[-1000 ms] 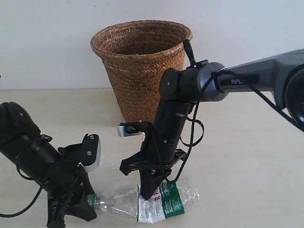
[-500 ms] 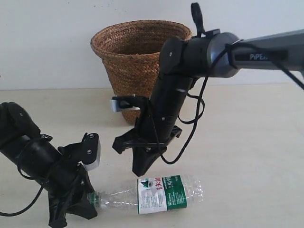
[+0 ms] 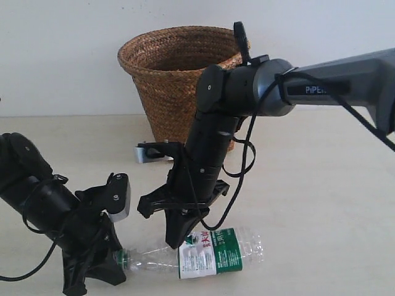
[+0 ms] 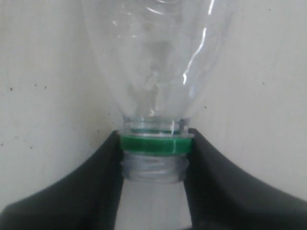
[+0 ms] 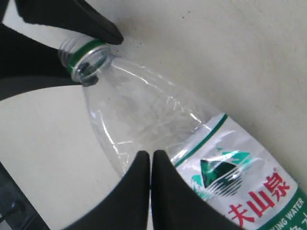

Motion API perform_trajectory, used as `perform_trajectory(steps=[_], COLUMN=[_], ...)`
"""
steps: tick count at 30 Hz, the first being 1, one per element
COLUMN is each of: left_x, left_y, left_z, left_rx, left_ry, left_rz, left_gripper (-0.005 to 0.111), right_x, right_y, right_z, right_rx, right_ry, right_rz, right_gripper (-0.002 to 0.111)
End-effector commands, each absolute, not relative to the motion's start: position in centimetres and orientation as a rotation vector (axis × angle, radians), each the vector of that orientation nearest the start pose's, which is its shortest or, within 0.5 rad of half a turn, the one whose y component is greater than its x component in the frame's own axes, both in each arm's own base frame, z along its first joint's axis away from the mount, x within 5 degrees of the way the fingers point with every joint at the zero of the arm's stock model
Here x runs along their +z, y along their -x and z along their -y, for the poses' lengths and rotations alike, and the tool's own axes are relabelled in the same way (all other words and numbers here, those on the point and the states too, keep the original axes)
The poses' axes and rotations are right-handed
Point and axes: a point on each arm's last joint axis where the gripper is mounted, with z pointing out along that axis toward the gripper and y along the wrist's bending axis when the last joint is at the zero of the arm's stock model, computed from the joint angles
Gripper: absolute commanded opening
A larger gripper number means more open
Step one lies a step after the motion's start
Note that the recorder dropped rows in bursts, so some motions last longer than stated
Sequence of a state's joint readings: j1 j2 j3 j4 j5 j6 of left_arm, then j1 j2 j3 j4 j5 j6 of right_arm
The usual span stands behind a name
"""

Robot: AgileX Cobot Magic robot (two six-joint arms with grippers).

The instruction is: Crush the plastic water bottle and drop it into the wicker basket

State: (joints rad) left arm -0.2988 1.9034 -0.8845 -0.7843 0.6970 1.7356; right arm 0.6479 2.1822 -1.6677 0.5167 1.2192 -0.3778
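One wicker basket stands upright. In front of it, the right gripper points down with its fingers pressed together, just above the plastic water bottle. The left gripper, farther from the basket, clamps the bottle's neck. The bottle lies on its side outside the basket.

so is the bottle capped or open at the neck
Open: the plastic water bottle shows bare neck threads and a hollow mouth past its green ring; no cap.
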Motion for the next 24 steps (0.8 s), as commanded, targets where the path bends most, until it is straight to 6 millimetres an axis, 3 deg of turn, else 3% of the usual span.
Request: perform_trajectory(steps=[1, 8, 13, 20, 24], left_x=[10.9, 10.9, 10.9, 10.9, 10.9], left_y=[-27.9, -27.9, -27.9, -27.9, -27.9], left_z=[13.1, 13.0, 13.0, 13.0, 13.0], left_rx=[-0.570, -0.565, -0.566, -0.566, -0.566], left_ry=[-1.798, -1.794, -1.789, -1.789, -1.789], left_rz=[-2.156, -2.158, -2.163, -2.163, -2.163], left_gripper=[0.004, 0.004, 0.004, 0.004, 0.004], right_x=[15.1, 9.4, 7.3, 7.3, 9.2], right_y=[-31.6, -31.6, -31.6, -32.5, -33.4], right_z=[-29.4, -29.4, -29.2, -28.3, -27.8], right_rx=[0.771, 0.751, 0.728, 0.736, 0.769], right_ry=[1.261, 1.252, 1.234, 1.178, 1.132], right_rz=[-2.977, -3.124, -3.175, -3.198, -3.153], right_gripper=[0.000, 0.000, 0.000, 0.000, 0.000])
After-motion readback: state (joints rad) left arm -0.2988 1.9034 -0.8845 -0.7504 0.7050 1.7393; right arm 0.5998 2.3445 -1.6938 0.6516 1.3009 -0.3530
